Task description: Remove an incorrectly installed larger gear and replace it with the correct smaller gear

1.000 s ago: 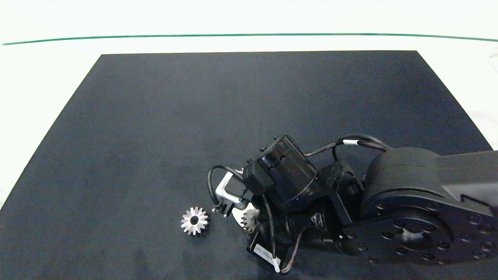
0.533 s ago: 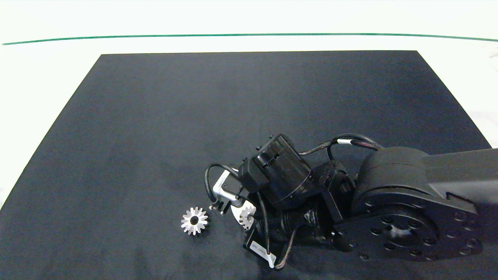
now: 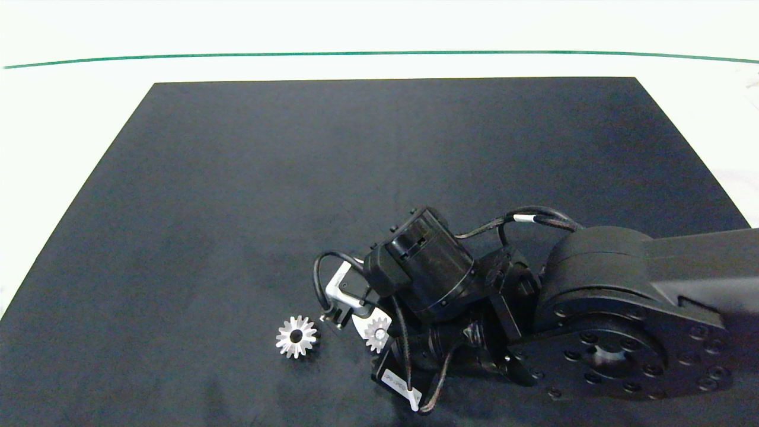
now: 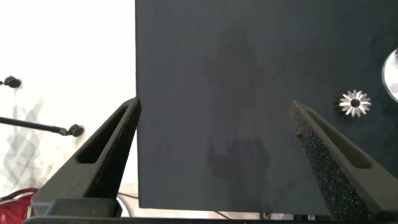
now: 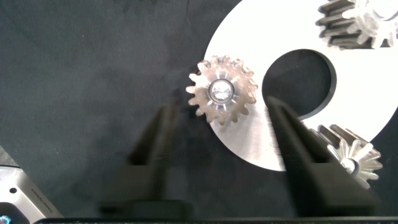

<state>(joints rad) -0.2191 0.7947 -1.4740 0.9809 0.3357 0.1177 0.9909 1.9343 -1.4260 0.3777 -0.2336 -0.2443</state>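
The larger gear [image 3: 296, 337], star-like with long pointed teeth, lies flat on the black mat left of the white round plate [image 3: 360, 324]; it also shows as the larger gear [image 4: 355, 103] in the left wrist view. The smaller gear [image 5: 221, 91], with short blunt teeth, sits on a pin at the rim of the plate [image 5: 249, 143], and appears as the smaller gear [image 3: 378, 331] in the head view. My right gripper [image 5: 221, 107] hovers open over it, a finger on either side, not touching. My left gripper [image 4: 214, 106] is open and empty, back from the mat's edge.
Two other gears [image 5: 367, 22] [image 5: 351, 155] sit on the plate around its centre hole [image 5: 300, 81]. My right arm [image 3: 605, 308] covers the mat's near right part. White table surrounds the black mat [image 3: 379, 178], with a green line [image 3: 379, 53] at the far side.
My right arm has shifted a little to the left, and the smaller gear on the plate shows more fully. The larger gear has stayed put.
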